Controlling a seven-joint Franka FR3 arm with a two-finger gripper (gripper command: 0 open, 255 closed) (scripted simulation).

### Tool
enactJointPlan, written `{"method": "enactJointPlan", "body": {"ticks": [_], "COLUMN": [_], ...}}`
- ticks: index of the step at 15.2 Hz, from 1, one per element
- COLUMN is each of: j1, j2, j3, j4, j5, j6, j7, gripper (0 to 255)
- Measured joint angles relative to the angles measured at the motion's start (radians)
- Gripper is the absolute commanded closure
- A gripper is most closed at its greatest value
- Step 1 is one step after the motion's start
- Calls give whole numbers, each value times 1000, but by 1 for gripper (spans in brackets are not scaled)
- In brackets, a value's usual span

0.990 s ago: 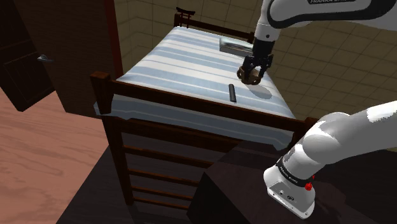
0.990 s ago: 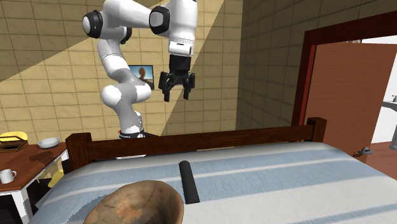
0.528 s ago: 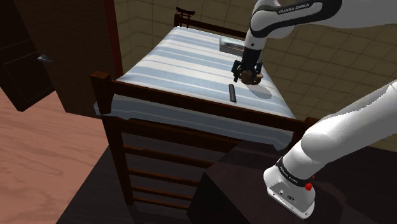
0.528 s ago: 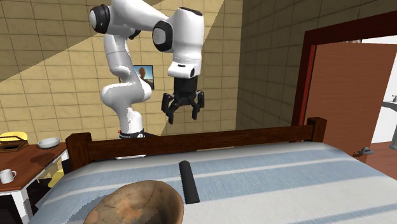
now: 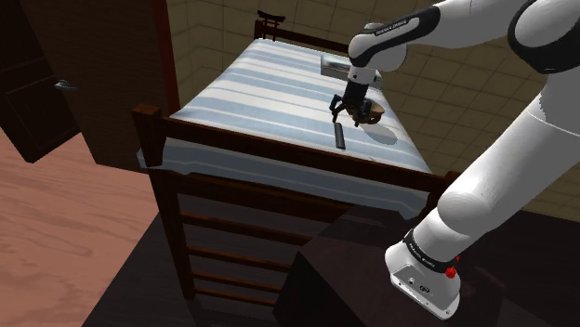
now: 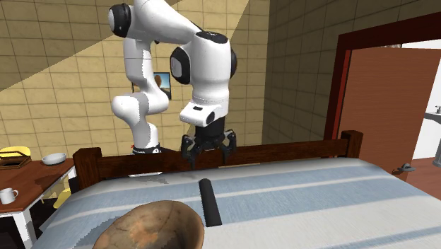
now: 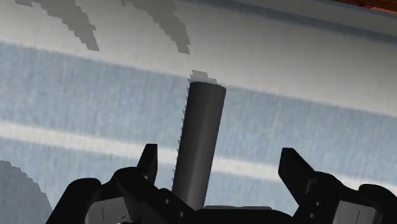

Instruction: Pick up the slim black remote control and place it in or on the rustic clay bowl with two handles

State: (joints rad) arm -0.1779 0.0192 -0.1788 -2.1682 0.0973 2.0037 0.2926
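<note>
Gripper: the black gripper [image 5: 349, 110] is seen at the end of the white arm, pointed down over the bed.
Fingers: spread wide apart in the wrist view; nothing is clasped and nothing is touched by them.
Remote: a slim dark remote [image 7: 200, 140] is seen lying flat on the striped bedcover [image 7: 95, 83]. It runs out lengthwise from under the hand, closer to one finger than to the other.
Remote, shoulder view: it lies on a pale stripe near the wooden end rail [image 5: 279, 153], with the gripper above its farther end.
Remote, second exterior view: it lies just beyond the bowl's rim, on the side toward the view's right, and the gripper hangs above the end away from the dark wooden rail.
Bowl: a mottled brown bowl [image 6: 152, 226] is set on the bedcover, at the second exterior view's lower left. In the shoulder view it is partly covered by the gripper. Handles could not be made out.
Bowl and remote: close together; contact cannot be judged.
Bed: blue and white stripes, dark wood frame.
Other items noted: a grey box [image 5: 335, 65] farther up the bed; a white mug [image 6: 8, 194] on a side table at the second exterior view's left edge; a red-brown door [image 6: 381, 106] to the same view's right.
</note>
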Motion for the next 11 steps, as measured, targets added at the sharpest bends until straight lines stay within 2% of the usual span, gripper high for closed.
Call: {"method": "enactJointPlan", "body": {"ticks": [4,11], "j1": [-34,-37], "j2": [130,184], "j3": [-28,-25], "j4": [72,34], "j5": [64,95], "j6": [39,127], "j7": [17,10], "gripper": [0,0]}}
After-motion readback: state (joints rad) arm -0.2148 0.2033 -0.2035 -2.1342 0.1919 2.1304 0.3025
